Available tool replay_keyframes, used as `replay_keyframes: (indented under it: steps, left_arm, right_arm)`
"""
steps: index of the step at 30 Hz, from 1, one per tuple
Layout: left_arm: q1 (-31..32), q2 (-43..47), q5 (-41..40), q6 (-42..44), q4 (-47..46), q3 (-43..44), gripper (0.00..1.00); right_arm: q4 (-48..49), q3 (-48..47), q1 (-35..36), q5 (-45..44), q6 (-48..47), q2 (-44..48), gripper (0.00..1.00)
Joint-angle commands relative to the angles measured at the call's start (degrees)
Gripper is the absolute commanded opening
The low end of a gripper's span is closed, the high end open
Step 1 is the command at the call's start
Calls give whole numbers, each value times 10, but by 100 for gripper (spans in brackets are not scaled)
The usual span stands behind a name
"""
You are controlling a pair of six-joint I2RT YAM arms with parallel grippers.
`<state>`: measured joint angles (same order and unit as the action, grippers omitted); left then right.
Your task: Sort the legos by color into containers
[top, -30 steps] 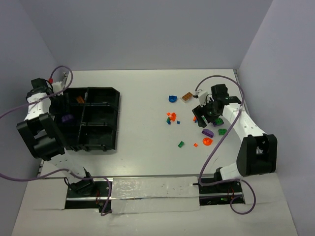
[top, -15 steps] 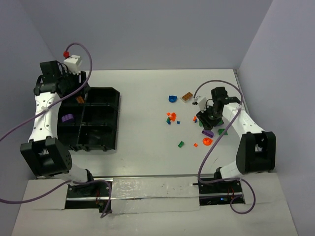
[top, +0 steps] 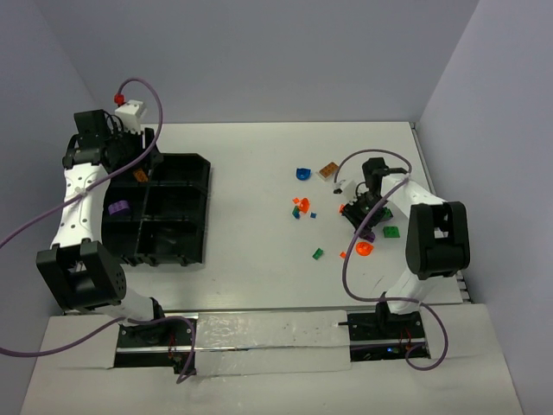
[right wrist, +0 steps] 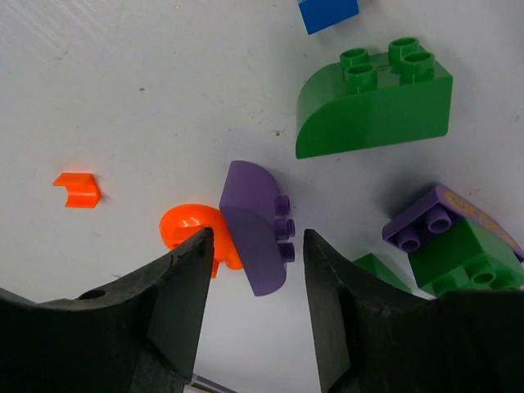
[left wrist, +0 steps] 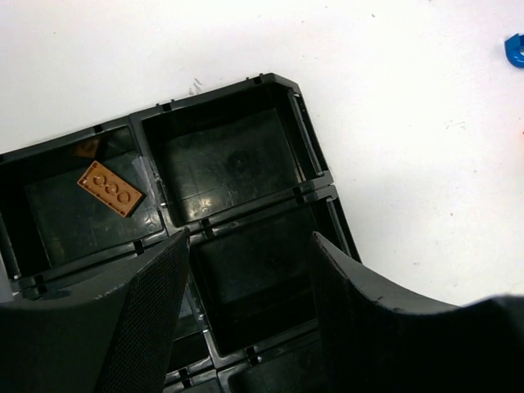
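My right hand [right wrist: 257, 239] is unclenched and grasps nothing. A purple rounded brick [right wrist: 255, 225] lies on its side between my spread fingertips, studs toward my right finger, with a thin line of white table [right wrist: 164, 82] showing between the studs and that finger. Just beside it, half hidden behind my left finger, sits an orange rounded piece [right wrist: 190, 229]. Off past my right finger a purple plate [right wrist: 434, 217] rests on a green brick [right wrist: 471, 258]. Out to my left, a little farther, lies a small orange clip [right wrist: 78, 190]. Ahead and to the right is a green rounded brick [right wrist: 372, 106], studs up, and beyond that a blue piece [right wrist: 327, 12] at the edge of my view. My left hand [left wrist: 248, 239] is loose too, fingers apart with nothing between them, hanging over the black tray [left wrist: 315, 176]. In the far compartment ahead and to my left lies a flat brown brick [left wrist: 110, 188]. Past the tray, far off to my right on the table, is a blue rounded piece [left wrist: 516, 49].
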<state>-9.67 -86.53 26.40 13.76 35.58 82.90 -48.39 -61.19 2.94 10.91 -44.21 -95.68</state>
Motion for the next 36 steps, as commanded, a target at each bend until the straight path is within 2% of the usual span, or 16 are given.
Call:
replay_keyframes:
  steps: [1,9,11,14,15,18,19,22,26,29,36]
  left_arm:
    - [4,25,40,-19,-28,-10,66]
    - [4,20,85,-64,-40,-32,66]
    - [4,20,97,-77,-43,-37,65]
    - [4,22,121,-94,-46,-39,65]
    - [4,22,127,-108,-52,-40,65]
    - [9,29,154,-161,-80,-53,64]
    - [13,31,154,-168,-87,-59,64]
    - [42,40,144,-179,-116,-76,64]
    - [89,28,139,-203,-139,-61,65]
    - [128,11,133,-235,-162,-38,67]
    - [220,-65,137,-318,-217,35,69]
  right_arm:
    - [25,-2,-5,-9,-20,-18,51]
    - [38,-23,-3,-8,-21,-48,42]
    - [34,-38,-4,1,-13,-46,28]
    - [9,-100,-3,62,25,-36,4]
    - [5,-122,-3,86,71,-27,1]
    - [33,-226,5,186,260,-22,0]
    - [53,-247,9,202,268,-23,0]
    - [137,-298,33,228,515,-24,0]
    - [207,-353,81,172,669,-30,0]
    - [162,-415,126,41,753,-61,0]
    - [209,-435,184,28,859,-87,0]
